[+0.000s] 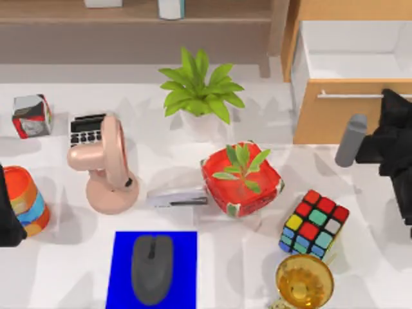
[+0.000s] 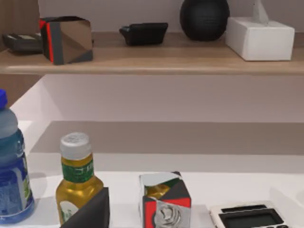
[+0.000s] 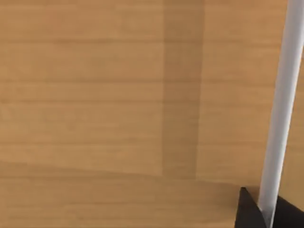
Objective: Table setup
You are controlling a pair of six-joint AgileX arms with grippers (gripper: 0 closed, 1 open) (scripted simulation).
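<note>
Red planter [image 1: 239, 188]: a green seedling [image 1: 241, 165] is held.
Drawer [image 1: 351, 48]: pulled open, interior bare.
Right gripper [image 3: 262, 213]: closed on the drawer handle [image 3: 280, 109].
Left gripper [image 1: 8, 215]: jaw state cannot be told.

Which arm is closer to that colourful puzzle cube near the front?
The right. Its tool is up by the drawer front at the table's right side, a short way beyond the puzzle cube. The left arm sits at the far left edge, beside the striped cup.
</note>
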